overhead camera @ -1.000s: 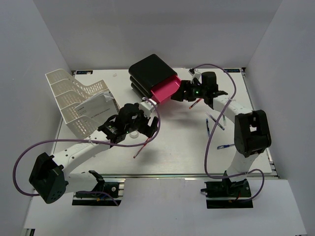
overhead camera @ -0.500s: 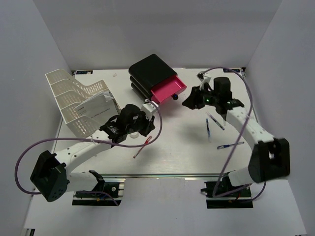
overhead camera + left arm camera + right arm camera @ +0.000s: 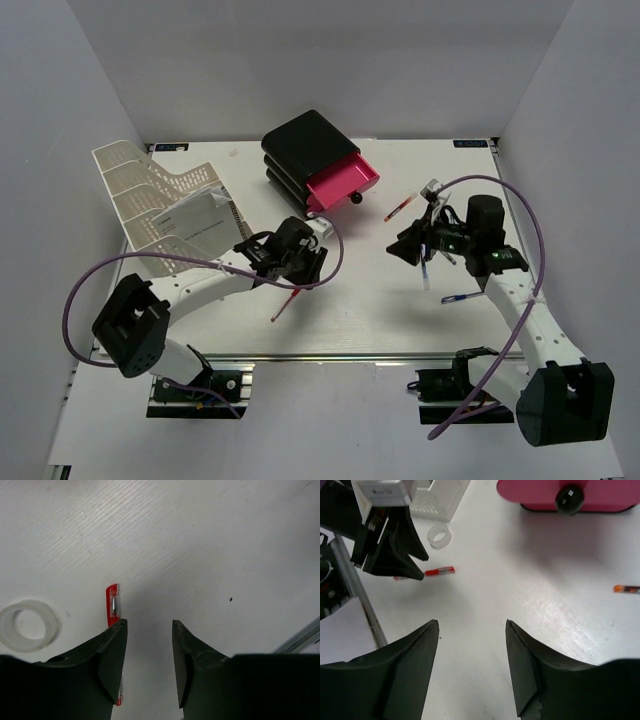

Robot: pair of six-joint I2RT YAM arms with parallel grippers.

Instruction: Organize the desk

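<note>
top view: the desk (image 3: 370, 300) lies under both arms between grey walls, a drawer unit (image 3: 318, 160) at its far side. left wrist view shows the left gripper (image 3: 149, 625) spread and empty, with a red pen (image 3: 113, 602) beside one finger and a white ring (image 3: 27, 606) nearby. right wrist view: right gripper (image 3: 472, 625) spread, empty; the drawer's black knob (image 3: 569, 497) ahead.
</note>
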